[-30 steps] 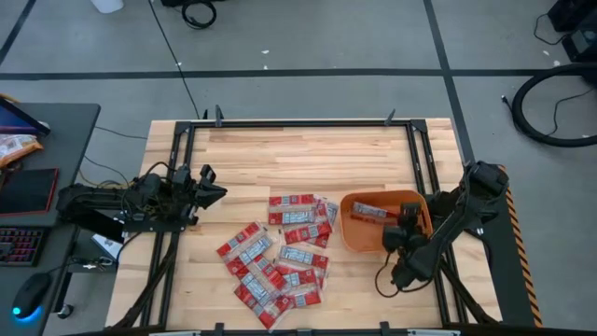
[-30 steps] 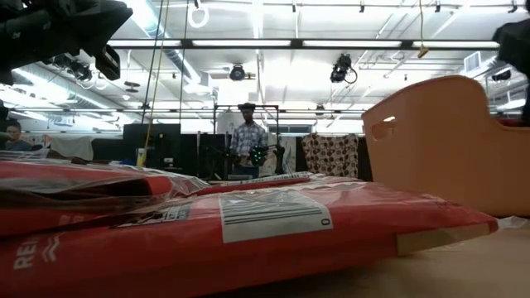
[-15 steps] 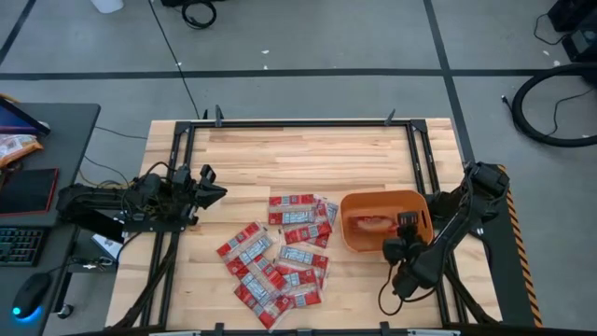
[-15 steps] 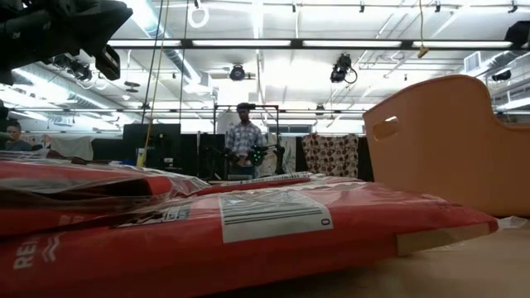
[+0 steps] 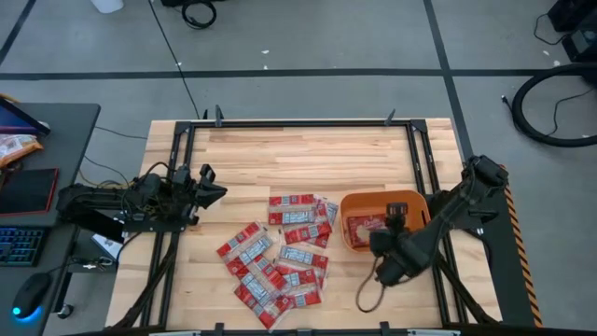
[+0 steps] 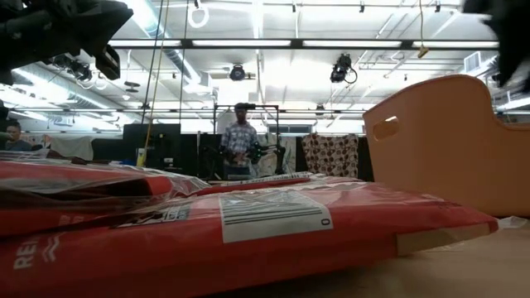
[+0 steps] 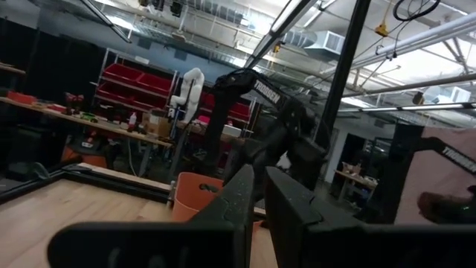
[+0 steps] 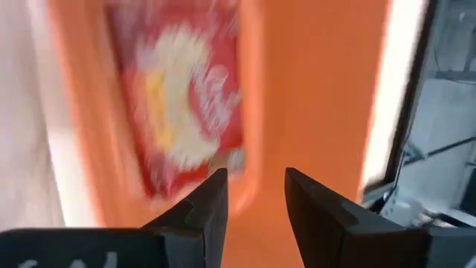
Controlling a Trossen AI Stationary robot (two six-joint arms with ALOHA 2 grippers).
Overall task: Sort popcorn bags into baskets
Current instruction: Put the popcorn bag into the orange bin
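Right end effector now over the orange tub, fingers a little apart, holding nothing. One popcorn bag dropped inside; one sorted. Other popcorn bags waiting beside it on the wooden bench. Left end effector far off, fingers nearly together. Person standing far behind.

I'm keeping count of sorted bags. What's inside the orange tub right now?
One red popcorn bag lies flat in the tub; the right wrist view shows it too. The right gripper hangs over the tub's right part, so anything under it is hidden.
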